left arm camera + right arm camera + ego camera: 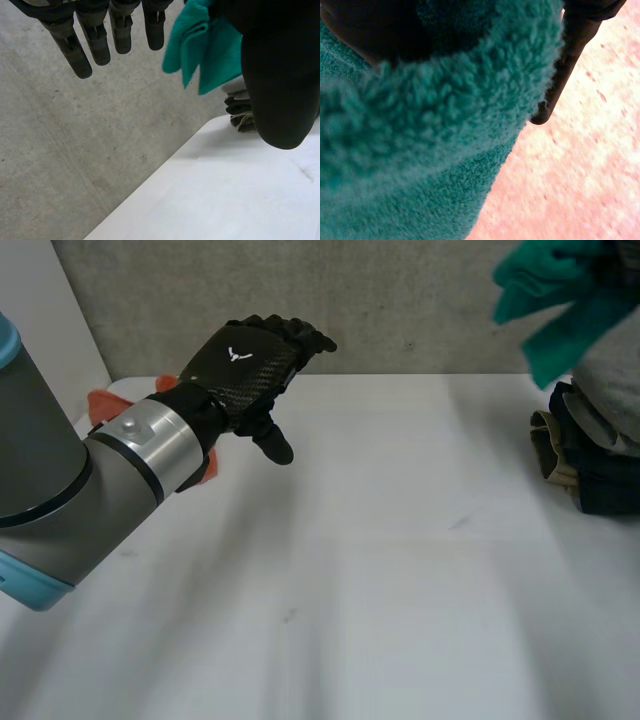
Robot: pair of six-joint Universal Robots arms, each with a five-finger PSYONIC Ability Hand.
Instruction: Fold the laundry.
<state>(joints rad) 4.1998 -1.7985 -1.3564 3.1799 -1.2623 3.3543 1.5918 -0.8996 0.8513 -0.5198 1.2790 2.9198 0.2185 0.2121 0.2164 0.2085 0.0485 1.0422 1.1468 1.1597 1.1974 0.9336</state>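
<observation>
The teal towel (pixel 560 300) hung bunched in the air above the table's far-right corner, clear of the surface, its loose folds drooping down and to the left. In the right wrist view its fleecy pile lay up against the right hand (pixel 572 50), which was clamped on the cloth.

Just below the towel, a stack of folded clothes (pixel 590 465), dark and khaki layers, sat against the right edge of the white table (pixel 400 570).

The left hand (pixel 250 365) hovered over the far-left part of the table, well apart from the towel. Its fingers (pixel 75 50) were straight and spread, and it held nothing. An orange thing (pixel 105 405) lay near the far-left corner, half hidden behind that arm.

The main risk looked to be the hold. If it loosened, the towel could slip and drop onto the stack or off the right edge. Lowered as a bunch, it would likely land crumpled, with no corner to find. Swinging it toward the table's middle so close above the stack might drag or topple the folded layers. With the left hand so far off, nothing could catch or spread the cloth.
</observation>
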